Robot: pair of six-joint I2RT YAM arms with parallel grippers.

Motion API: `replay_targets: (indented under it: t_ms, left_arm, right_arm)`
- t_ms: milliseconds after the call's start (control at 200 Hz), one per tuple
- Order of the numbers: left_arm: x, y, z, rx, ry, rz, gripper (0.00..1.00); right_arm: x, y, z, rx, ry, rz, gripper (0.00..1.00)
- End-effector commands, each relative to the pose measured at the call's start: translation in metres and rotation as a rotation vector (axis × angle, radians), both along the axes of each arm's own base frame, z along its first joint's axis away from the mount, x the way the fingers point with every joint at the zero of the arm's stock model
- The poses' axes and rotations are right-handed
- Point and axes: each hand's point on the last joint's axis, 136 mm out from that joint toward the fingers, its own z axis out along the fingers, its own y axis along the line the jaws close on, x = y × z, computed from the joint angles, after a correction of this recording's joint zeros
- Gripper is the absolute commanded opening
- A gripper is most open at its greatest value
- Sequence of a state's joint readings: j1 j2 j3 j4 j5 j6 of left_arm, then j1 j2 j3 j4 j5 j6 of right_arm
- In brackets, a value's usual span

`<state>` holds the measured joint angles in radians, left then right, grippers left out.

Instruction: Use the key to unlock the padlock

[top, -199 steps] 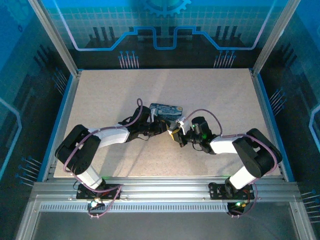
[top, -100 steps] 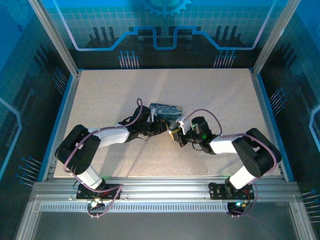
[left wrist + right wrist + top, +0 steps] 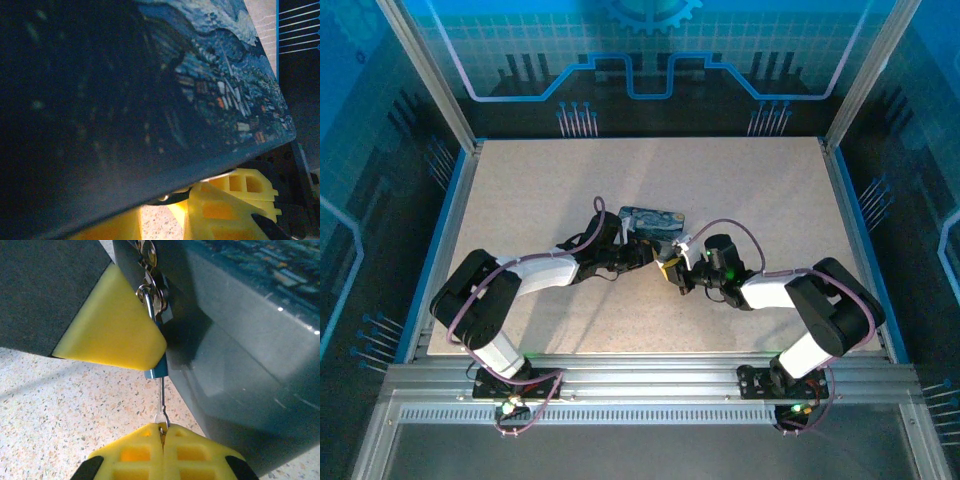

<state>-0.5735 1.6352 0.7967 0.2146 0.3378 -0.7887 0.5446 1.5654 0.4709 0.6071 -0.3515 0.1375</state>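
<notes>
Currently we see the right gripper [image 3: 161, 432] clamped fully shut on the thin silvery metal key [image 3: 161, 401]. The key's blade runs up into the small bluish-grey metal padlock [image 3: 157, 372], which hangs by its shackle on the dark blue starry-print rectangular box [image 3: 240, 340]. The left gripper [image 3: 645, 250] has one yellow finger [image 3: 115, 330] right against the padlock. Its jaws are a little apart, but we cannot tell for sure what they hold.

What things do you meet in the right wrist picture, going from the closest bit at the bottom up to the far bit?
right hand, pinching the thin stem → key → padlock
</notes>
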Motion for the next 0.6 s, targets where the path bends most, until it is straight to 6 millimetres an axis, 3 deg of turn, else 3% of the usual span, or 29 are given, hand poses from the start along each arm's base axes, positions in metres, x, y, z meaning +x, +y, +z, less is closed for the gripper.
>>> replay_targets:
  t_ms: [0,470,595]
  left_arm:
    - [0.004,-0.010,0.022,-0.051,-0.031,-0.012,0.08]
    - [0.004,-0.010,0.022,-0.054,-0.033,-0.011,0.08]
    - [0.003,-0.010,0.020,-0.055,-0.029,-0.014,0.08]
  right_arm:
    - [-0.003,0.009,0.017,0.047,-0.053,0.039,0.00]
    - [-0.008,0.002,0.006,0.022,-0.025,0.020,0.00]
    - [-0.006,0.005,0.012,0.043,-0.037,0.019,0.00]
